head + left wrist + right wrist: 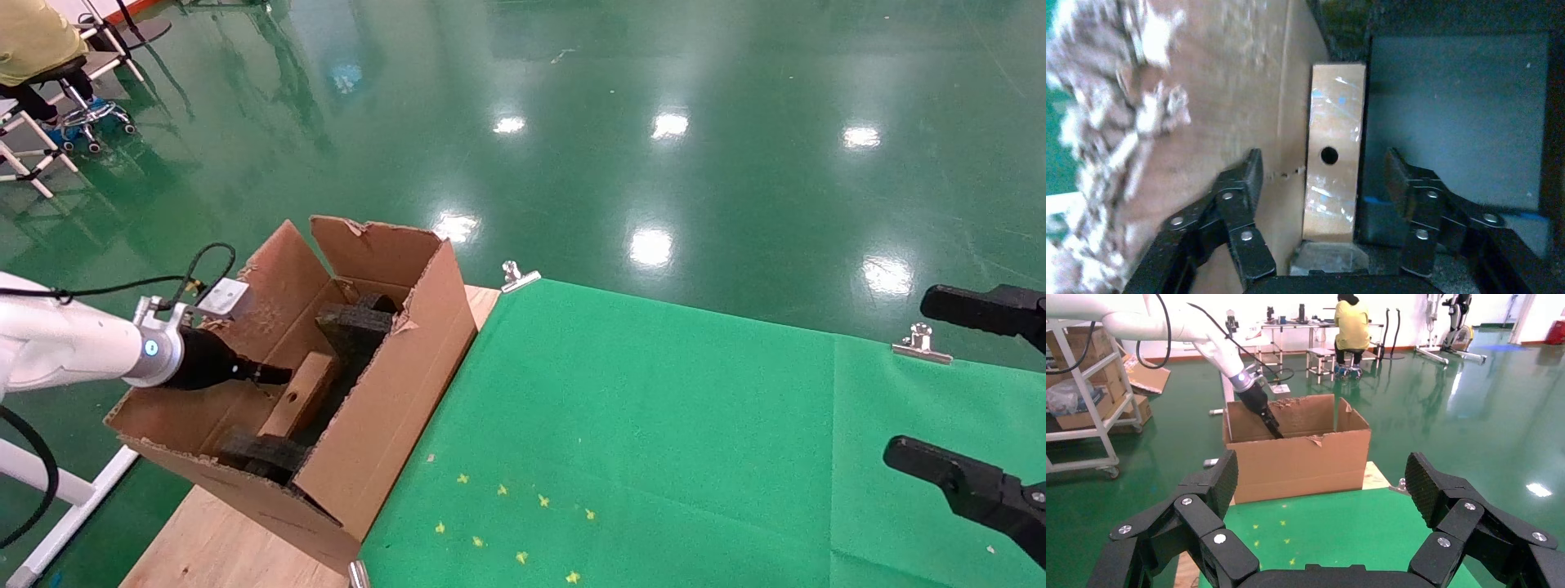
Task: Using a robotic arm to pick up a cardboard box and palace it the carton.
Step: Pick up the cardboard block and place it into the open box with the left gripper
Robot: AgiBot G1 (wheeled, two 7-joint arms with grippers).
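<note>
The robotic arm is my white left arm (73, 347); its black left gripper (282, 376) reaches down into the carton (392, 384). In the left wrist view the left gripper (1322, 160) is open. Its fingers (1248, 184) stand on either side of the cardboard box (1333, 116) without touching it. The slim taped box with a round hole lies inside the carton (301, 394), between the carton wall (1229, 92) and dark foam (1456, 116). My right gripper (909, 376) hangs open and empty over the mat's right side, as the right wrist view (1321, 478) shows.
Dark foam pieces (355, 322) sit in the carton's ends. A green mat (654, 425) with yellow marks (507, 523) is held by metal clips (519, 275). The bare wooden table edge (212, 539) lies under the carton. A seated person (33, 41) is far back left.
</note>
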